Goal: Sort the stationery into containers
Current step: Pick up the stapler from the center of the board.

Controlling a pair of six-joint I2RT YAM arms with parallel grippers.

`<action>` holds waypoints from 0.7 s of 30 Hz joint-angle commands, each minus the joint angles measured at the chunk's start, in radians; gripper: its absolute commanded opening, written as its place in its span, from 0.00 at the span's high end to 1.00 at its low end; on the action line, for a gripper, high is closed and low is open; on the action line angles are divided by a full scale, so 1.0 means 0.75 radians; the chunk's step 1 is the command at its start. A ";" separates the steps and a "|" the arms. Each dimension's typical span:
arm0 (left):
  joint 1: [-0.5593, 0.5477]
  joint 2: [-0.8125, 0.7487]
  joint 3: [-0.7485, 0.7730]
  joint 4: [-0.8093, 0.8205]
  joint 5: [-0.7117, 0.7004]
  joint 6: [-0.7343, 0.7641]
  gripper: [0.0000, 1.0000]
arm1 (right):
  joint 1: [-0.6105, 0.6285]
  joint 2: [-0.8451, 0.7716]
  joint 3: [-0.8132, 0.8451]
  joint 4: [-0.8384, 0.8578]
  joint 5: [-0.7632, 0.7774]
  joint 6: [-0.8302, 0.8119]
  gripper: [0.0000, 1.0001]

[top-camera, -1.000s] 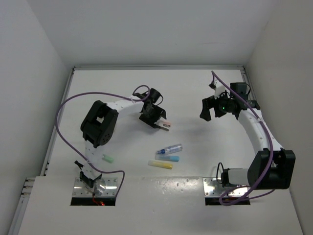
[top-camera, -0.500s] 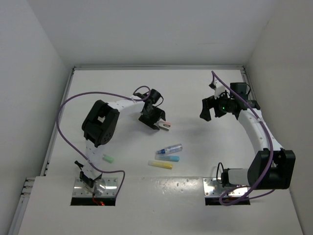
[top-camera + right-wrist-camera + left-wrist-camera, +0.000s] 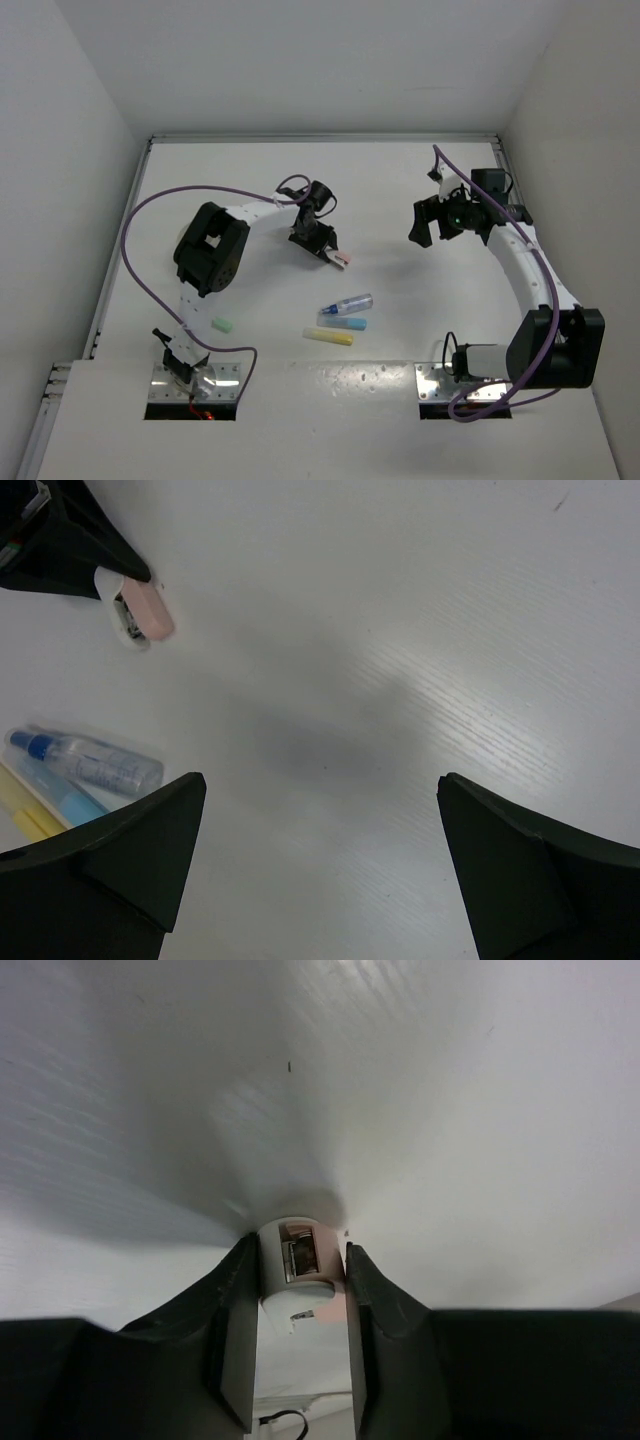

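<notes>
My left gripper point(image 3: 334, 254) is down at the table's middle, shut on a small pink and white stationery item point(image 3: 344, 259). In the left wrist view that item point(image 3: 300, 1272) fills the gap and both jaws press its sides. The right wrist view shows the item point(image 3: 146, 616) lying on the table at the left gripper's fingertips point(image 3: 110, 555). My right gripper point(image 3: 428, 222) hangs wide open over bare table at the right, nothing between its fingers point(image 3: 320, 780). A round container is partly in view behind the left arm's elbow.
A clear blue-capped tube point(image 3: 348, 303), a light blue marker point(image 3: 343, 323) and a yellow marker point(image 3: 328, 337) lie together near the front middle. A mint marker point(image 3: 221, 324) lies alone by the left arm's base. White walls enclose the table.
The left gripper's jaws have closed in onto the pink and white item. The right arm has not moved.
</notes>
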 commanded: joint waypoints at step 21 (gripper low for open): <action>0.089 -0.792 0.086 -0.217 -0.733 0.849 1.00 | -0.005 -0.049 0.007 -0.010 -0.093 -0.040 1.00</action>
